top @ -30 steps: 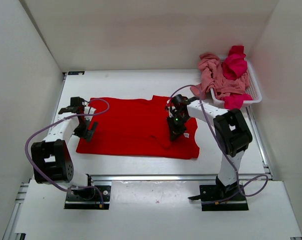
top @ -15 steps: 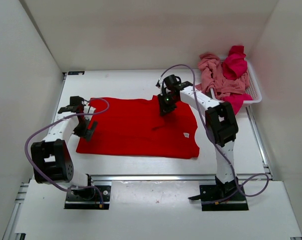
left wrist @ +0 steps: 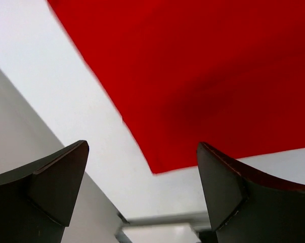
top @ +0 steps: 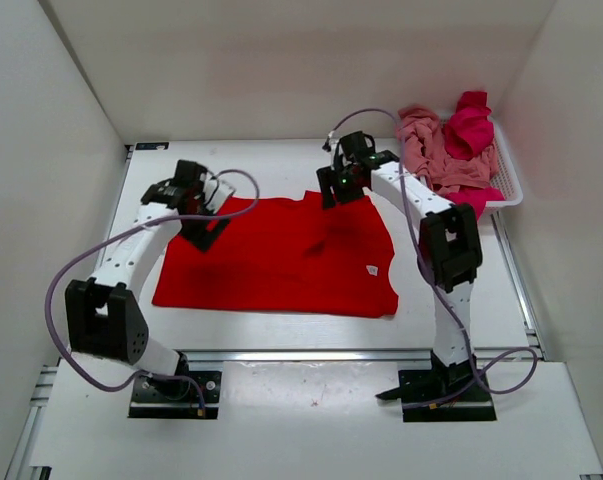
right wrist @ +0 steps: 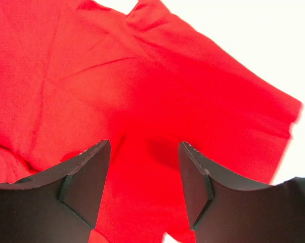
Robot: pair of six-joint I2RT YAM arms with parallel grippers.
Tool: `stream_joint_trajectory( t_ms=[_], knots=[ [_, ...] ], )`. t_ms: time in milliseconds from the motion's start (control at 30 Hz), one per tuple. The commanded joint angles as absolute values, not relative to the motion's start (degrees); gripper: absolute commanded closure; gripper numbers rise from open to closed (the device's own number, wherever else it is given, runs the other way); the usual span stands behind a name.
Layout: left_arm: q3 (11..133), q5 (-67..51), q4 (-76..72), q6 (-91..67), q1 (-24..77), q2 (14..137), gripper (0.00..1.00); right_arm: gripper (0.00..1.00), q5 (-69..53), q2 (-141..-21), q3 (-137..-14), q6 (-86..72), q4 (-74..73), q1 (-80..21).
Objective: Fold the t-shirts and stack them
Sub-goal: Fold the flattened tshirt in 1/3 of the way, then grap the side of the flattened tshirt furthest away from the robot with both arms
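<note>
Item one: red t-shirt [top: 281,255], spread flat on the tabletop [top: 261,165]. Its long axis runs left to right, with what looks like the neck at the right end.

My left hand [left wrist: 142,147]: fingers at full spread, holding nothing, above the shirt's far-left corner.

My right hand [right wrist: 144,144]: fingers apart, nothing pinched, over the far edge where a sleeve begins. The cloth lies straight below it and runs toward my bases. By my judgement each hand is nearest its own far corner, which suits a fold toward me.

Item two: salmon pink t-shirt [top: 426,150] and magenta t-shirt [top: 469,128], heaped unfolded in the white basket [top: 509,185] at far right.

Markings: small white label [top: 374,269] on the red shirt's near right, too small to read. No other writing seen.
</note>
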State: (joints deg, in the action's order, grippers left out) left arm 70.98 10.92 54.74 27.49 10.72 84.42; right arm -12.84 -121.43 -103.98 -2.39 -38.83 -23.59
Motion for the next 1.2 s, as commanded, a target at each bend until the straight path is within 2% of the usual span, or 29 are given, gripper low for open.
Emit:
stream_joint_trajectory(
  t_ms=[0, 233, 433, 533, 733, 1000, 1100, 1167],
  knots=[
    [80.9, 3.4, 56.3, 28.6, 19.2, 87.8, 0.02, 0.44, -8.5, -111.6, -100.8, -1.0, -36.7, -20.7],
    [89.8, 2.6, 43.4, 33.7, 41.7, 102.4, 0.02, 0.46, -7.3, -96.3, -81.4, 3.1, -39.9, -14.7],
    [103.8, 5.9, 39.2, 26.6, 44.1, 117.9, 0.01, 0.46, -5.1, -84.7, -62.0, 2.3, -40.9, -15.3],
    [105.2, 7.2, 38.3, 25.8, 44.5, 121.4, 0.01, 0.46, -5.4, -81.1, -56.4, 0.7, -41.3, -16.3],
    [98.9, 13.8, 35.1, 24.5, 43.2, 122.9, 0.01, 0.47, -6.1, -78.7, -52.3, 0.2, -41.7, -15.2],
    [97.5, 20.9, 33.5, 23.7, 40.3, 122.5, 0.01, 0.47, -5.8, -77.3, -50.6, 0.3, -40.8, -16.1],
    [97.4, 22.9, 33.1, 23.6, 39.6, 122.2, 0.01, 0.47, -6.1, -78.9, -53.1, 0.3, -40.3, -14.3],
    [98.5, 22.2, 34.2, 22.0, 38.1, 120.9, 0.02, 0.47, -7.0, -81.2, -59.6, -1.4, -39.6, -12.8]
  ],
)
